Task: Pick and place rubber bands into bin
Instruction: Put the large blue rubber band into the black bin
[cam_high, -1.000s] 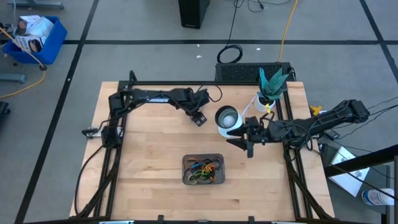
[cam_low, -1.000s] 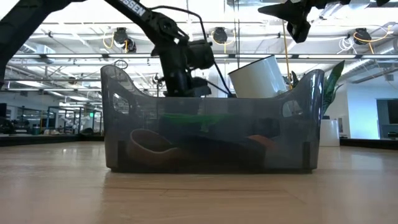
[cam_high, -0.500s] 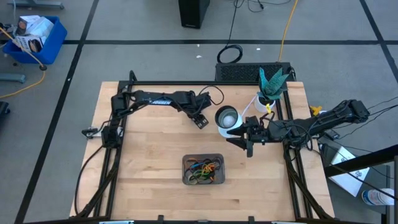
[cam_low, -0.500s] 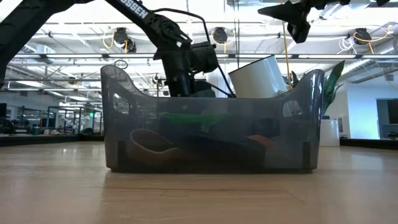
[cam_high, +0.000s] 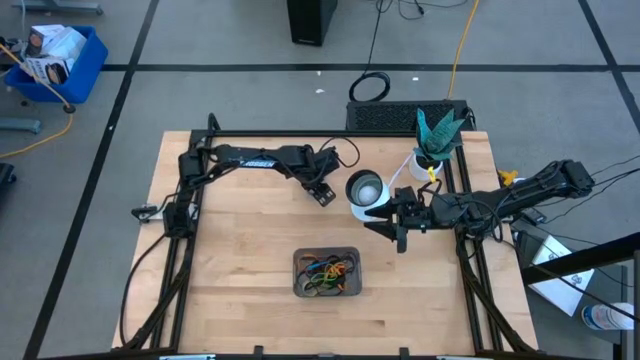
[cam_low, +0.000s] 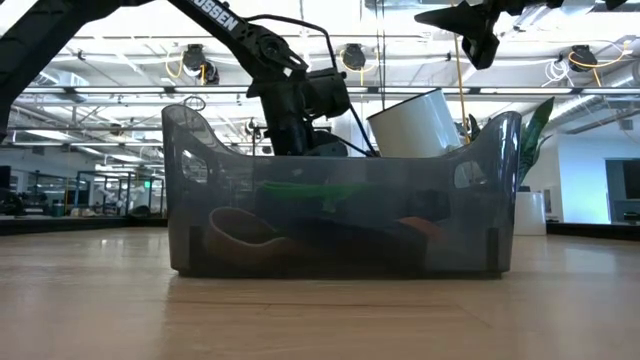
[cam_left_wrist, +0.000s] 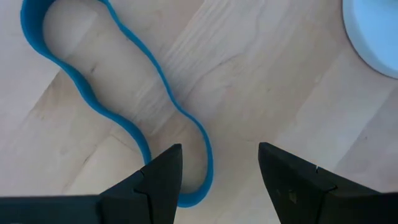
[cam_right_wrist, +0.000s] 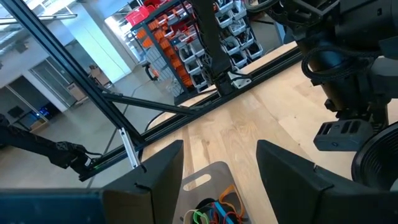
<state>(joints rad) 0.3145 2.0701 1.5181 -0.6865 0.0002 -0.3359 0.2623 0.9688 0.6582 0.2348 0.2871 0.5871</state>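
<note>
Surface: wooden table (cam_high: 240, 250) with dark frame rails at both sides; grey floor all around it.
Change: against the picture of one second ago, my left gripper (cam_high: 320, 192) has moved a little toward the front of the table. Between half a second ago and now I see almost no difference.
Left gripper: it hangs low over the wood, fingers spread apart. In the left wrist view one end of a blue rubber band (cam_left_wrist: 124, 106) lies flat between the two fingers (cam_left_wrist: 163, 180), not gripped yet.
Meaning: I judge that I am lined up for the pick; closing and lifting is the next step.
Right gripper: my right gripper (cam_high: 398, 228) waits high, just beside the cup, jaws apart and empty.
Bin: the bin (cam_high: 299, 283) stands near the front middle of the table and already holds many coloured rubber bands (cam_high: 328, 269).
Edges: the cup's rim (cam_left_wrist: 373, 37) is close to my left fingers, so side room is small there.
Open room: bare wood between the left gripper and the bin, so the way there looks free.
</note>
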